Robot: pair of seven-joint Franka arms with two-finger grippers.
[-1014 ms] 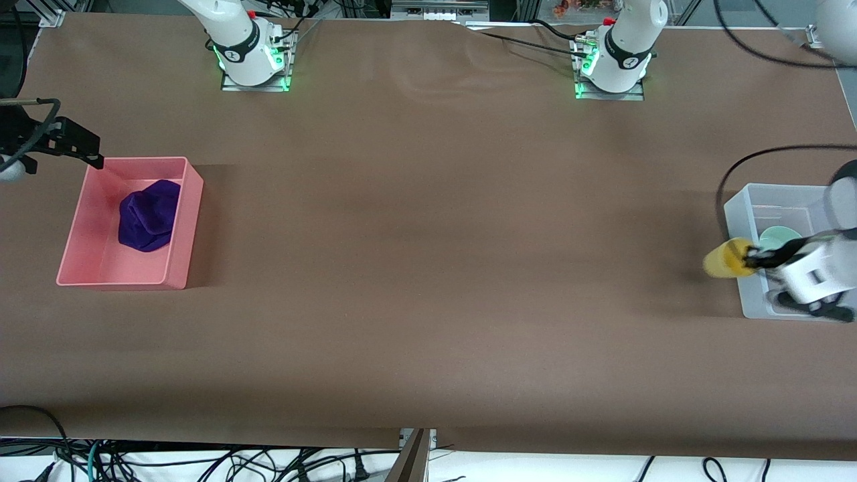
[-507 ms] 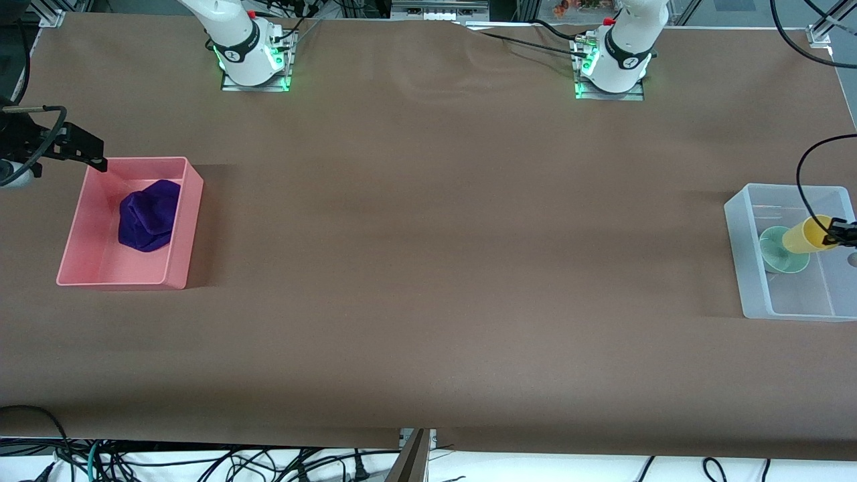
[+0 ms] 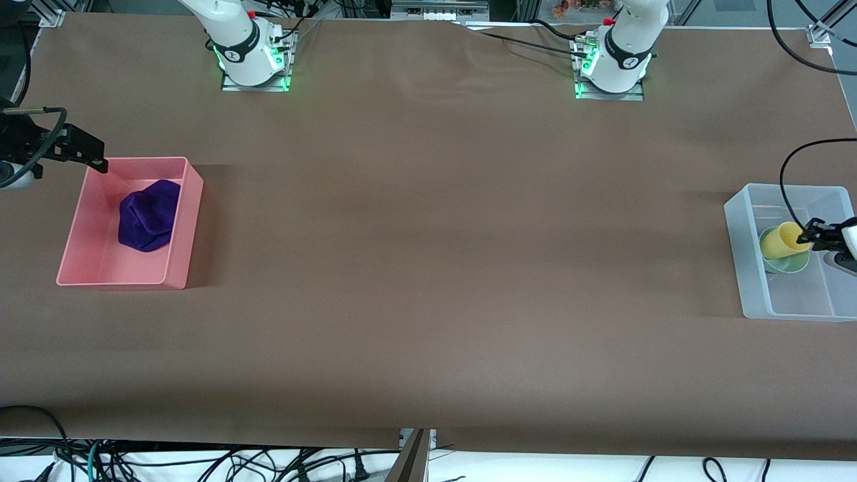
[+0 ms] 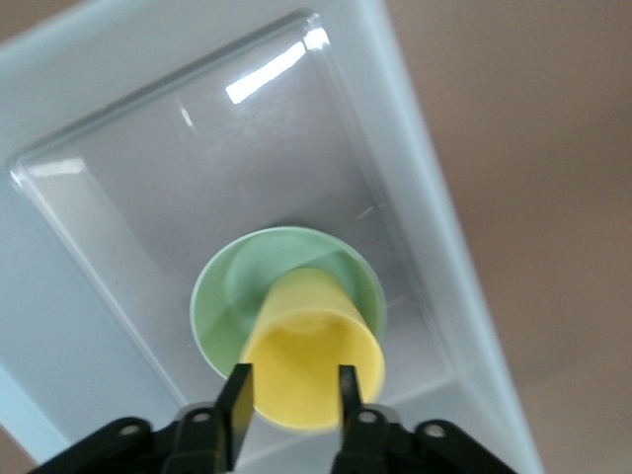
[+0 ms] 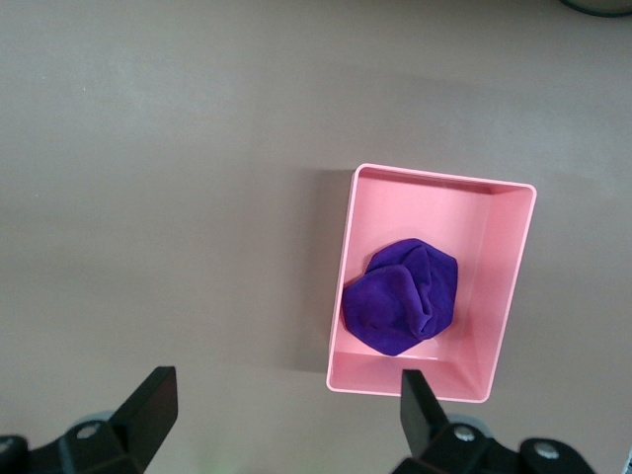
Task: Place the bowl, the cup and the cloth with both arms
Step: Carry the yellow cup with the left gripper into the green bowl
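Note:
The yellow cup is tilted, its base down in the pale green bowl, which sits in a clear plastic bin at the left arm's end of the table. My left gripper is opening to let go of the cup at its rim. In the left wrist view the cup sits between my left gripper's fingers, over the bowl. The purple cloth lies in a pink bin. My right gripper is open and empty, up beside that bin; its wrist view shows the cloth.
The pink bin stands at the right arm's end of the table. The clear bin's wall surrounds the bowl with room to spare. The two arm bases stand along the table edge farthest from the front camera. Brown tabletop lies between the bins.
My left gripper carried the cup from outside the clear bin's wall to over the bin, then lowered it into the bowl. The right gripper has barely moved.

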